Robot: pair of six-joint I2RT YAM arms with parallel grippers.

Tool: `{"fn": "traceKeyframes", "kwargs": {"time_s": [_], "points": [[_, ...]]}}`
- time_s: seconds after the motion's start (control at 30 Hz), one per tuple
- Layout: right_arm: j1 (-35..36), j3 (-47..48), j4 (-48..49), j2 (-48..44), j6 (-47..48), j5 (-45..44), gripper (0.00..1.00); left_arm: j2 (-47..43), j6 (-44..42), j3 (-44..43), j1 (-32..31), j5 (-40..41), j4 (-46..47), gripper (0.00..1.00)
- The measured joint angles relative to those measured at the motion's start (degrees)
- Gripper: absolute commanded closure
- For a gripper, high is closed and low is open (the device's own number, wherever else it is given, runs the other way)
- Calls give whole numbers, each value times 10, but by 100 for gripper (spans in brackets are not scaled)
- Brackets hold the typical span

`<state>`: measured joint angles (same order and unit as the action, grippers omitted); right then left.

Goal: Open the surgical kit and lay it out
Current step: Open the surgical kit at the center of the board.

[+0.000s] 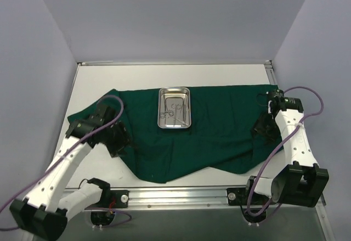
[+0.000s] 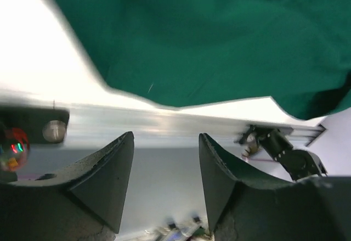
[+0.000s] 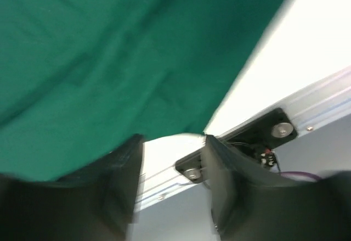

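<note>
- The large dark green cloth drape (image 1: pixel 219 136) lies unfolded across the white counter (image 1: pixel 109 82). Its near edge runs unevenly toward the aluminium rail (image 1: pixel 181 194) at the front.
- The small rectangular shiny steel tray (image 1: pixel 160 109) sits on the drape, toward the far middle. The thin silver ring-handled instruments (image 1: pixel 174 113) are bunched together inside it.
- The left hand (image 1: pixel 114 140) is over the drape's left end. In its wrist view the dark fingers (image 2: pixel 109 175) stand apart with only rail and background between them, so it is released and holds nothing.
- The right hand (image 1: pixel 265 127) is at the drape's right end. Its fingers (image 3: pixel 225 175) are also parted, with bare counter showing in the gap. The cloth edge runs just beside one finger but is not pinched, so this hand is released as well.
- Judged from this, the opening step looks about finished, and the laying-out of the instruments is not yet begun.
- The next move would likely bring one hand in over the tray to lift a single instrument out. That calls for a narrow pinch from above on one ring handle or shank, kept clear of the tray wall and the neighbouring pieces, and then a bare patch of drape to set it on.
</note>
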<state>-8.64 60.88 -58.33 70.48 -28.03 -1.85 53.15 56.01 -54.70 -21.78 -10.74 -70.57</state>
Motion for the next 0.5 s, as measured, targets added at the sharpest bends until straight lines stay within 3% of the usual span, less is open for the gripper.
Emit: {"fn": "traceKeyframes", "kwargs": {"time_s": [0.07,0.17,0.2,0.27,0.3,0.4,0.5], "points": [[0,45,-10,31,9,16,46,105,-56,-88,0,16,19,42],[2,152,2,103,16,37,46,256,-135,-229,0,49,63,59],[4,186,14,127,16,43,50,302,-160,-271,1,58,72,75],[9,244,34,177,17,56,57,381,-204,-341,3,77,91,90],[11,267,50,200,17,64,71,416,-226,-372,6,81,99,96],[18,314,91,263,14,87,100,522,-277,-469,21,82,106,98],[23,334,140,313,8,111,100,620,-310,-555,43,77,108,98]]}}
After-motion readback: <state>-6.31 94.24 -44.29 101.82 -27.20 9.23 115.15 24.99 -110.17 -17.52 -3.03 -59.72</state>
